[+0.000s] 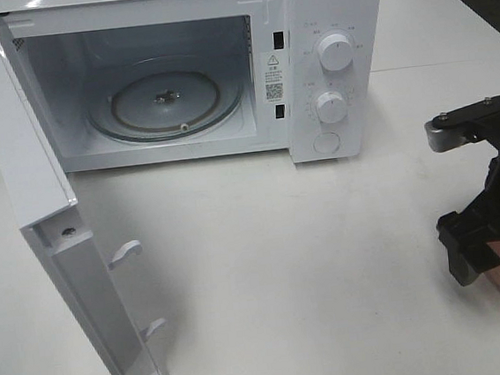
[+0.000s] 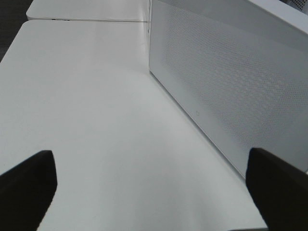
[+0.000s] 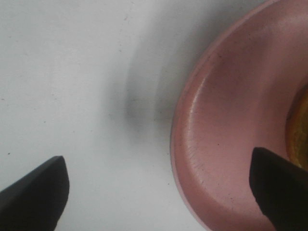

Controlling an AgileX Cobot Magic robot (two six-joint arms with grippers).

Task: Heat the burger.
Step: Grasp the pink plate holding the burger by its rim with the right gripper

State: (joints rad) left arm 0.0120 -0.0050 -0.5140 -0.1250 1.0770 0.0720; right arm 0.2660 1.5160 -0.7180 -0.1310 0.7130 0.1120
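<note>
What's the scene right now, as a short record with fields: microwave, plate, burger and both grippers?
microwave: white, on the table, door swung open
turntable: glass, nothing on it
pink plate: on the table, right of the microwave, partly out of frame
burger: on the pink plate, only a golden edge shows
right gripper: open, over the plate's rim
left gripper: open, holding nothing
</note>
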